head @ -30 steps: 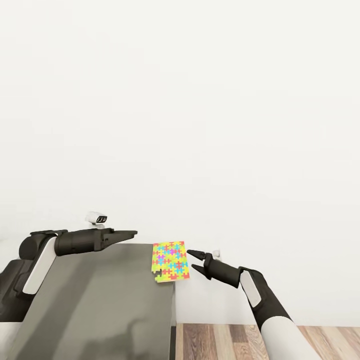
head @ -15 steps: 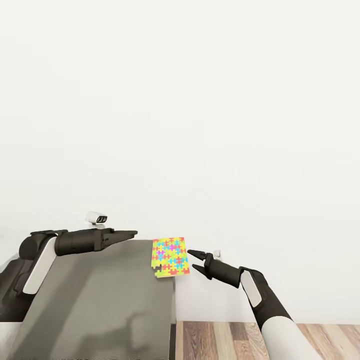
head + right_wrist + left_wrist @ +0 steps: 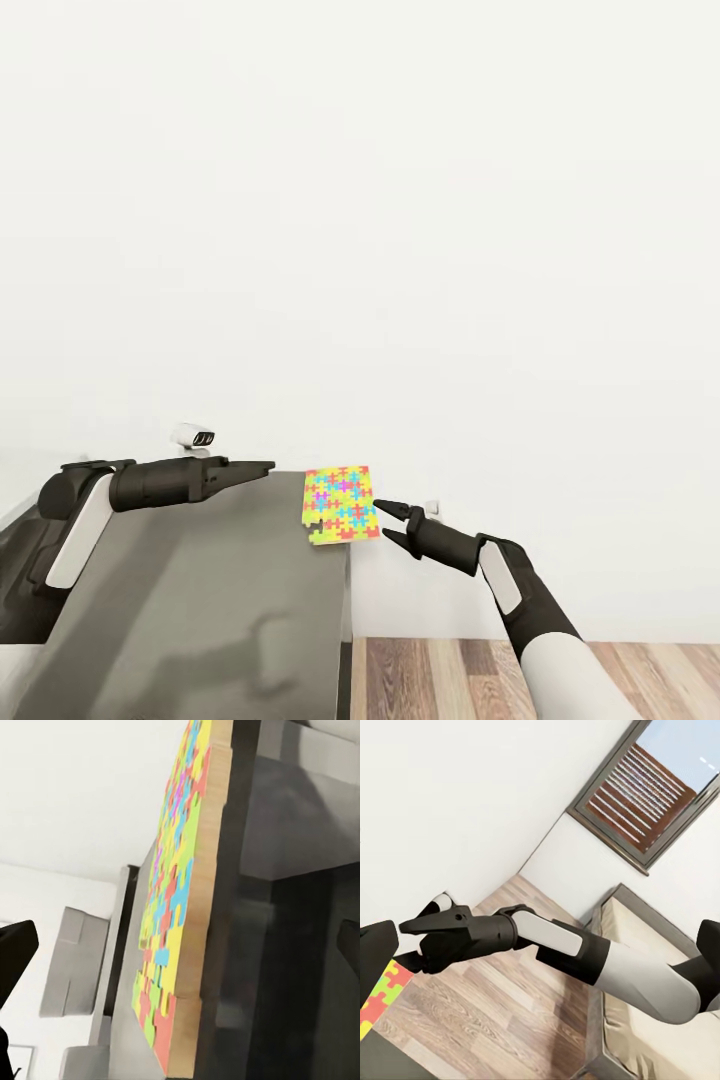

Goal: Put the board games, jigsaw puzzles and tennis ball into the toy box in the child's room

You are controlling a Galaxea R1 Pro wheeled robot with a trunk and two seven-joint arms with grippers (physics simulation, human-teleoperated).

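One jigsaw puzzle [image 3: 340, 505], a flat square box in bright interlocking colours, lies on the far right corner of the dark grey cabinet top [image 3: 200, 590] and overhangs its edge. My right gripper [image 3: 382, 520] is open just right of the puzzle, a small gap from it. The right wrist view sees the puzzle [image 3: 176, 915] edge-on between the spread fingertips [image 3: 15, 952]. My left gripper [image 3: 268, 466] hovers over the cabinet's far edge, left of the puzzle, open and holding nothing. The left wrist view takes in the right gripper [image 3: 409, 945] and a corner of the puzzle [image 3: 379, 994].
A plain white wall stands close behind the cabinet. Wood-plank floor [image 3: 450, 680] lies to the right of the cabinet. In the left wrist view the bed [image 3: 652, 937] with its beige mattress sits under a grey-framed window [image 3: 652, 787].
The whole head picture has shifted: cabinet top and puzzle sit slightly higher in it, so the camera moved. Both grippers hold the same pose and the puzzle lies as before.
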